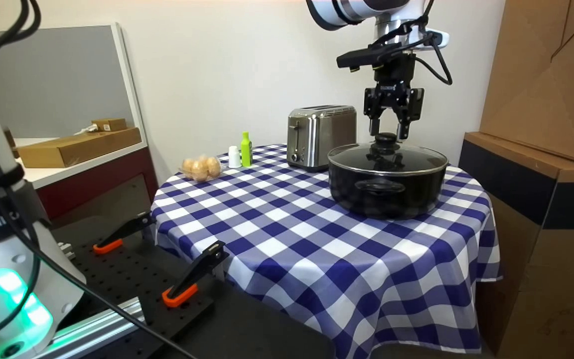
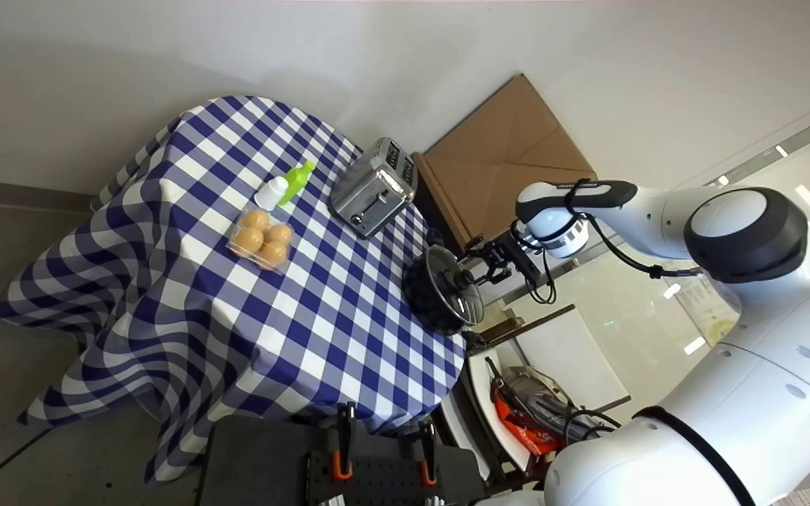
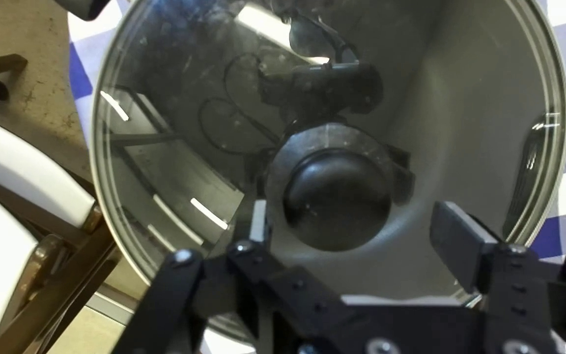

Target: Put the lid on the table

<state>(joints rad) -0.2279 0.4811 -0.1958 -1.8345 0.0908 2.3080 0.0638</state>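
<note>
The see-through glass lid [image 1: 419,158] with a metal rim and black knob [image 1: 385,140] lies on the black pot [image 1: 376,197]. The lid also shows in an exterior view [image 2: 440,266] and fills most of the wrist view [image 3: 194,162]. The pot stands on the table [image 1: 287,214] with its blue-and-white checkered cloth, which also shows in an exterior view [image 2: 335,344]. My gripper [image 1: 388,128] is open and points down just above the knob. In the wrist view, the knob [image 3: 337,201] appears between the open fingers [image 3: 349,219], nearer the left finger. Nothing is held.
A silver toaster [image 1: 322,137] stands close behind the pot. A pack of eggs [image 1: 201,168], a white bottle [image 1: 234,157] and a green bottle [image 1: 246,149] stand farther along the table. Cardboard boxes [image 1: 541,199] stand close beside the table near the pot.
</note>
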